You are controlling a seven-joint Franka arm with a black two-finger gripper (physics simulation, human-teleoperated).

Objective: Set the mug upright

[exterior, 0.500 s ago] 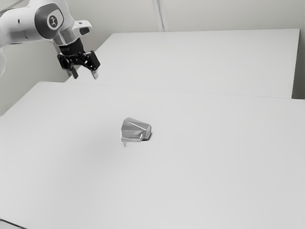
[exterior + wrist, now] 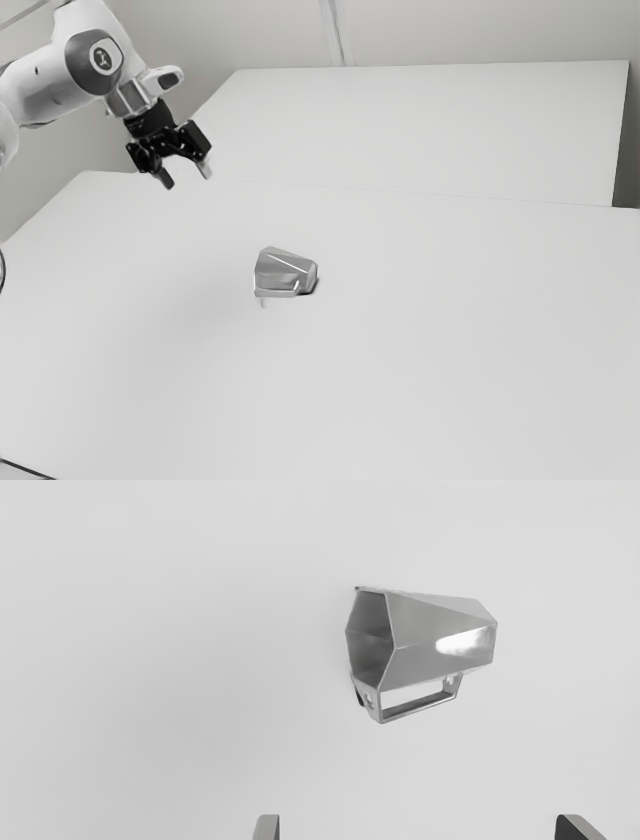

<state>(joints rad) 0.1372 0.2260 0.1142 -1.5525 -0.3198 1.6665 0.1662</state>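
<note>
Pale walls (image 2: 480, 30) are set behind a broad white surface (image 2: 400, 380), over which the arm (image 2: 42, 85) is held. On that surface the mug (image 2: 285, 273) is laid on its side, between four and five o'clock from the fingers (image 2: 268, 828) in the exterior view. There its mouth (image 2: 370, 640) is pointed toward nine o'clock, its base toward three. The fingers are spread wide, with nothing gripped. The direction of their spread is nearly matched by the mug's long axis in the wrist view, and the handle (image 2: 419, 708) is turned to their side; for a grip across the body, roughly a quarter turn would probably be needed.
</note>
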